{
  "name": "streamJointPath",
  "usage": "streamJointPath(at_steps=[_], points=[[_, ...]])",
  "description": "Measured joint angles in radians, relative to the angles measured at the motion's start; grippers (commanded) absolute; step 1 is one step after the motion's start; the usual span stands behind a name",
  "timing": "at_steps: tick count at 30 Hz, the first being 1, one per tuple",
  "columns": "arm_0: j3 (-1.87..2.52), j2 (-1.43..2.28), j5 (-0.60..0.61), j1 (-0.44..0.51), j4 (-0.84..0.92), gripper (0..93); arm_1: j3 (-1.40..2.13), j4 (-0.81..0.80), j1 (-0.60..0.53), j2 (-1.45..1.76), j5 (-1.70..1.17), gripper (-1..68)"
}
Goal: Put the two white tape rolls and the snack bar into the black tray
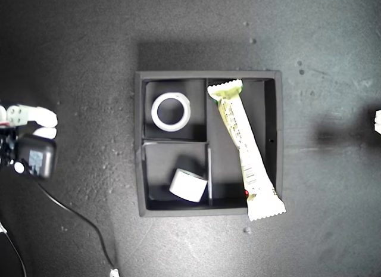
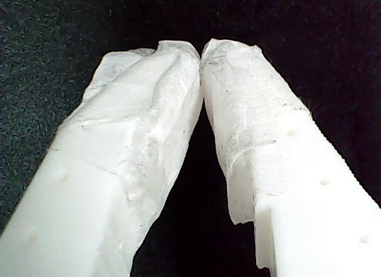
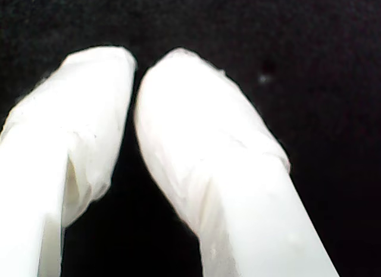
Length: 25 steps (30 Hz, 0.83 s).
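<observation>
The bench (image 1: pixel 71 50) is a dark, matte, speckled surface with open room on every side of the black tray (image 1: pixel 139 146). The tray lies between two arm ends in the exterior view: one arm (image 1: pixel 30 140) at that view's left edge and a white sliver (image 1: pixel 377 122) at its right edge, both well apart from the tray walls. I cannot tell which of them is first or second.

The tray is square, with raised walls and dividers. The snack bar (image 1: pixel 244 149), in a pale wrapper with green print and zigzag crimps, lies slanted in the long compartment farthest from the arm at the view's left. One crimped end overhangs the tray's wall at the view's bottom. A white tape roll (image 1: pixel 155 112) lies flat in one small compartment nearer that arm. The second tape roll (image 1: pixel 188 184) stands tilted on its edge in the neighbouring compartment, against the divider. A thin cable (image 1: pixel 77 214) trails from that arm across the bench.

The wrist views show the jaws up close. The first end effector (image 2: pixel 201 53) has white, tape-wrapped fingers whose tips meet, with nothing between them and dark bench beyond. The second end effector (image 3: pixel 136 68) has smoother, rounded tips drawn nearly together, also empty. Neither wrist view shows the tray.
</observation>
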Motion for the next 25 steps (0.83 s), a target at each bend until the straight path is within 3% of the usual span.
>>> streamJointPath(at_steps=[6, 13, 25], points=[[0.000, 0.000, -0.041, 0.021, 0.000, 0.2, 0.000, 0.000, 0.000, 0.000, 0.000, 0.2], [0.000, 0.000, 0.138, 0.025, 0.002, 0.2, 0.000, 0.000, 0.000, 0.002, 0.000, 0.4], [0.000, 0.000, 0.161, 0.025, 0.002, 0.2, 0.000, 0.000, 0.000, 0.002, 0.000, 0.4]])
